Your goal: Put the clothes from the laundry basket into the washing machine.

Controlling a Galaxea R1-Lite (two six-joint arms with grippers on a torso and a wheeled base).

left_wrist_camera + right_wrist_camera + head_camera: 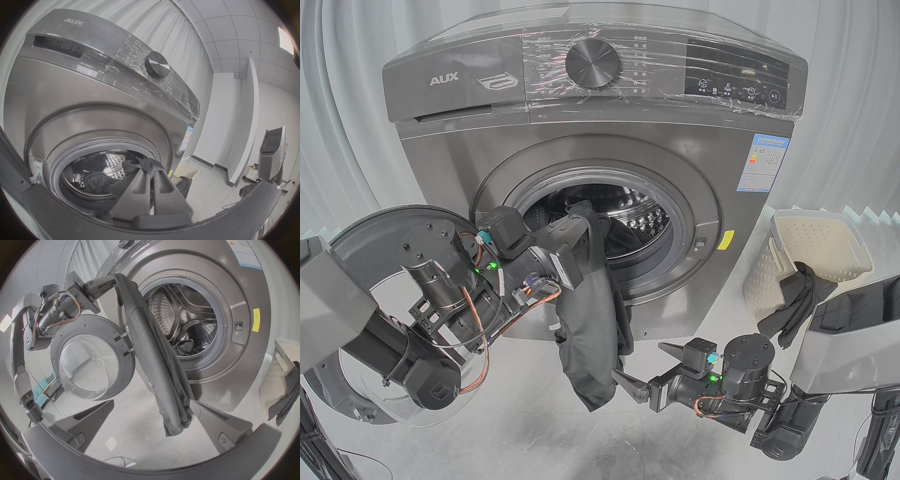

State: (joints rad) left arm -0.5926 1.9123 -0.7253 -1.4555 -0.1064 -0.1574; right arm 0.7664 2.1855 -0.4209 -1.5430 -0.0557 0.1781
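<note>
**Loading step, seen facing the washer (pixel 444 162).** The left jaws are clamped on the top of a dark garment (pixel 590 325), in front of the drum mouth (pixel 637 219). The garment hangs straight down from there. It crosses in front of the lower lip of the mouth at about 7 o'clock, and its whole length is outside, with the tail low above the floor. The right jaws stand apart at the tail, 1 finger right against the hem. Whether it touches cannot be told.

**Doing the step well (judgement).** The top is still outside the mouth, so the left arm should carry it deep into the drum before letting go. The right jaws should gather the tail and lift it over the lip toward 12 o'clock. Letting go early would probably let the weight outside drag the garment back out, or leave cloth lying on the seal.

**Containers.** The drum holds 1 crumpled dark cloth (pixel 186 347) on its floor, at 6 o'clock. The door (pixel 89 365) hangs open at 9 o'clock. The basket (pixel 831 240), at 3 o'clock of the washer, stands upright. 1 dark piece (pixel 800 300) spills over its edge, and the perforated walls are otherwise bare.
</note>
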